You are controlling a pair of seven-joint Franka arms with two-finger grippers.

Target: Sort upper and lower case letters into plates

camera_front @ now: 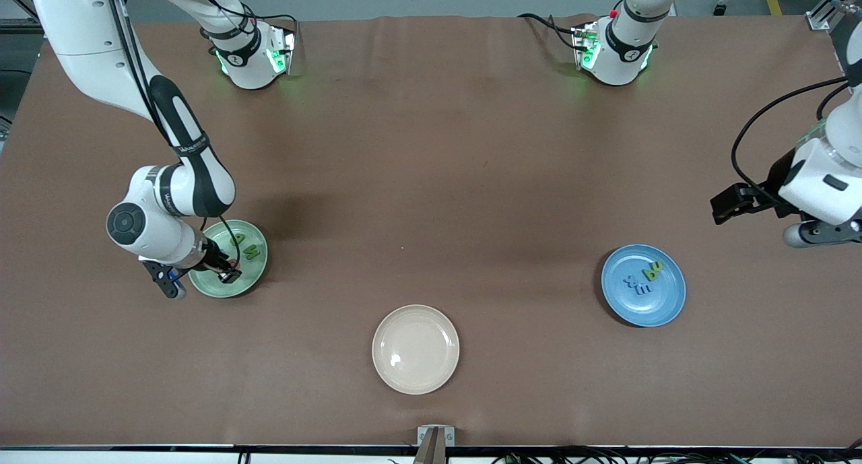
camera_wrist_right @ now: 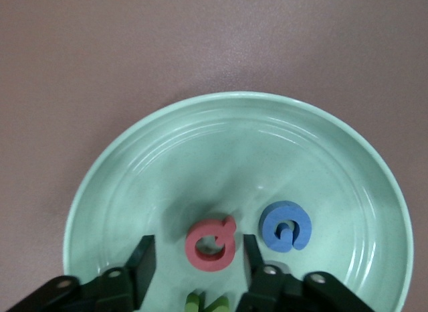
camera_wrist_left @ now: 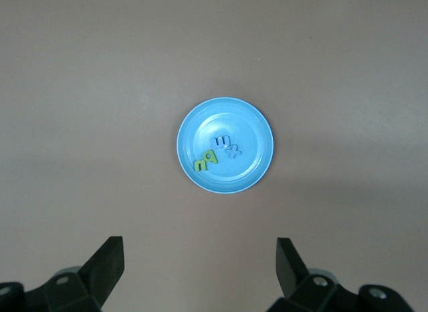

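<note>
Over at the right arm's end of the bench, the right gripper (camera_front: 225, 270) is down low over the pale green plate (camera_front: 254, 270), jaws spread and holding nothing. The right wrist view shows a red letter (camera_wrist_right: 210, 243) lying flat on the plate between those jaws, a blue letter (camera_wrist_right: 285, 226) just beside it, and a bit of a green letter (camera_wrist_right: 200, 302) poking up at the edge of the shot. From the front view another green letter (camera_front: 250, 251) sits on that plate too.

Moving along to the middle, near the front edge, there's a cream plate (camera_front: 415, 349) with nothing on it.

On toward the left arm's end sits the blue plate (camera_front: 656, 309), carrying two green letters (camera_front: 652, 271) and two blue letters (camera_front: 636, 285) bunched together. The left gripper (camera_wrist_left: 199, 265) waits high above it, jaws wide and holding nothing.

These letters look like light, slightly squashy foam, thin and flat, so I'd pinch one across its outer edges, right down at plate level. The glazed plates look slick, and a letter could skid.

The bench is covered in brown matting, with cables along the front edge.
</note>
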